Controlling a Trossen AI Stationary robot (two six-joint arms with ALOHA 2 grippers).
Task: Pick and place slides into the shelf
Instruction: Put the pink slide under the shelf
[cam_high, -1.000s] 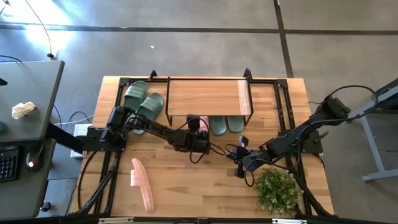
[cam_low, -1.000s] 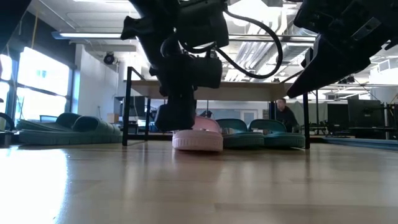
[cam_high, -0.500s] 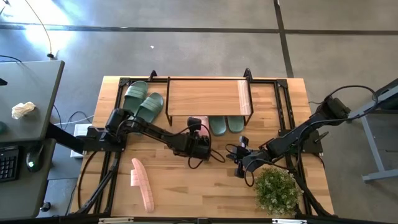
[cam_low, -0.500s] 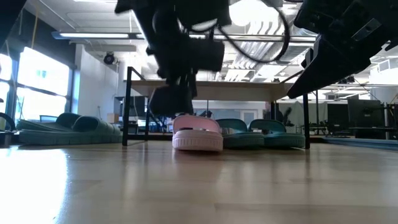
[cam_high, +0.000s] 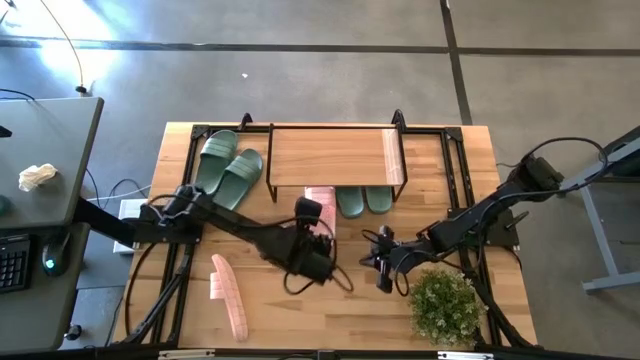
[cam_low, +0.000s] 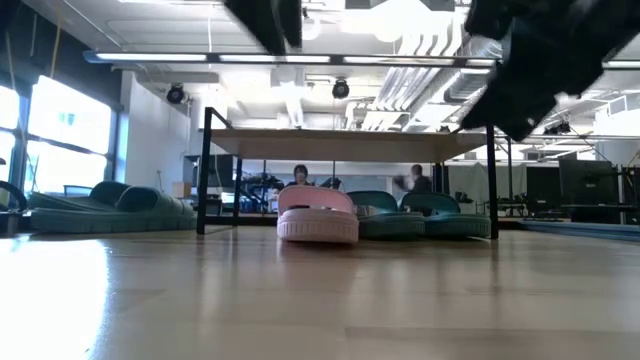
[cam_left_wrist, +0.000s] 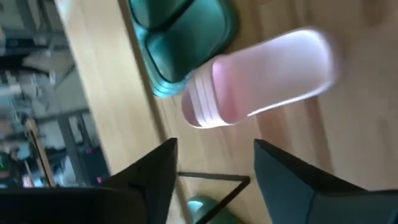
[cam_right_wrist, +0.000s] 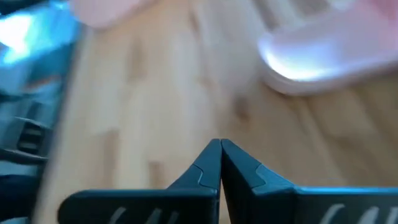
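One pale pink slide (cam_high: 320, 194) (cam_low: 318, 214) (cam_left_wrist: 267, 74) stands sole down on the table, its far part under the shelf's (cam_high: 335, 155) plank top, beside a sage-green pair (cam_high: 364, 200) (cam_low: 415, 214) (cam_left_wrist: 180, 37). My left gripper (cam_high: 308, 212) (cam_left_wrist: 214, 180) is open, raised above the table just near of that pink slide, touching nothing. The second pink slide (cam_high: 228, 295) (cam_right_wrist: 323, 56) lies on its side toward the near left. Another green pair (cam_high: 228, 165) (cam_low: 110, 205) sits left of the shelf. My right gripper (cam_high: 380, 262) (cam_right_wrist: 221, 155) is shut and hovers near the plant.
A potted green plant (cam_high: 445, 305) stands at the near right corner, close to my right arm. Black frame rails (cam_high: 455, 170) run along both table sides. Bare wood lies between the two grippers and along the near edge. People move in the room behind the shelf.
My left gripper, which stood low over the pink slide at the shelf front, has risen to the top edge of the low view and drawn back toward the near edge. The pink slide has stayed where it was beside the green pair.
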